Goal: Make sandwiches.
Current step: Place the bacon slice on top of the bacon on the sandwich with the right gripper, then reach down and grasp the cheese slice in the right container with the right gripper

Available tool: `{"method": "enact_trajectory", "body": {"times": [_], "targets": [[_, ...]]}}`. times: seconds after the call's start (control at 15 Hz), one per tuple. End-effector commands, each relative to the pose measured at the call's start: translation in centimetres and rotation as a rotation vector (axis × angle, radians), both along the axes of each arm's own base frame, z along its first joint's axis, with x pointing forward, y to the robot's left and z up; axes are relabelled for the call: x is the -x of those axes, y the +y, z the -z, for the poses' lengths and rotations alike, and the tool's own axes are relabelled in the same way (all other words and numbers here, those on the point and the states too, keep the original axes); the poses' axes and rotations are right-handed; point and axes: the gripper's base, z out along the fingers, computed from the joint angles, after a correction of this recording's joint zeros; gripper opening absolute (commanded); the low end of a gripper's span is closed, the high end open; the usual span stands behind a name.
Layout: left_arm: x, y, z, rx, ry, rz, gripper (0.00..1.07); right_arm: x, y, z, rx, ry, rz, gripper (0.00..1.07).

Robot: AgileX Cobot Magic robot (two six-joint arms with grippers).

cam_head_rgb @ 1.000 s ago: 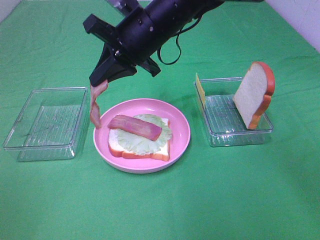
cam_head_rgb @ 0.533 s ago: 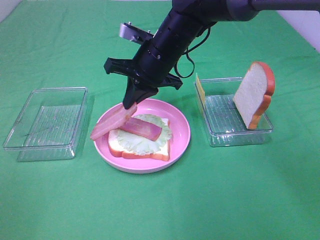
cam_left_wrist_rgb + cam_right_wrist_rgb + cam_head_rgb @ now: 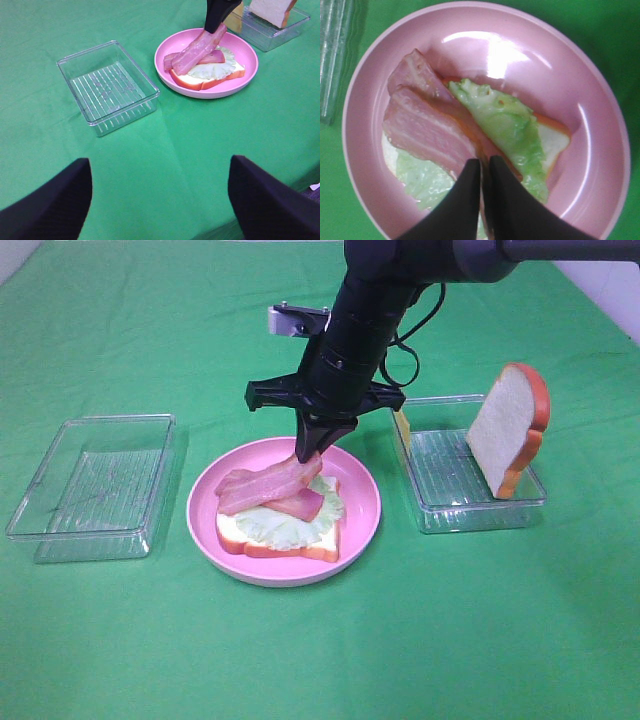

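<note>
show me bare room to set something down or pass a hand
Widest free patch: the green cloth in front of the pink plate, left tray and right tray. More lies behind the left tray. Crowded: over the plate, where the right gripper holds a bacon strip, and the narrow gaps beside it.

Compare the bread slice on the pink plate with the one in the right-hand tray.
The plate slice lies flat on the pink plate; the tray slice stands on edge, tilted, in the clear tray. The plate slice is largely covered by lettuce and bacon; the tray slice is bare. Both are white with an orange-brown crust.
</note>
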Motion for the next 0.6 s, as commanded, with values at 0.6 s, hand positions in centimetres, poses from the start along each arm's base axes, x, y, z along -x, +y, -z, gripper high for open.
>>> {"method": "enact_trajectory", "body": {"times": [0.6], "targets": [[0.2, 0.1, 0.0, 0.016, -0.024, 0.005, 0.73, -0.3, -1.9, -2.5, 0.169, 0.013, -0.041, 0.67]]}}
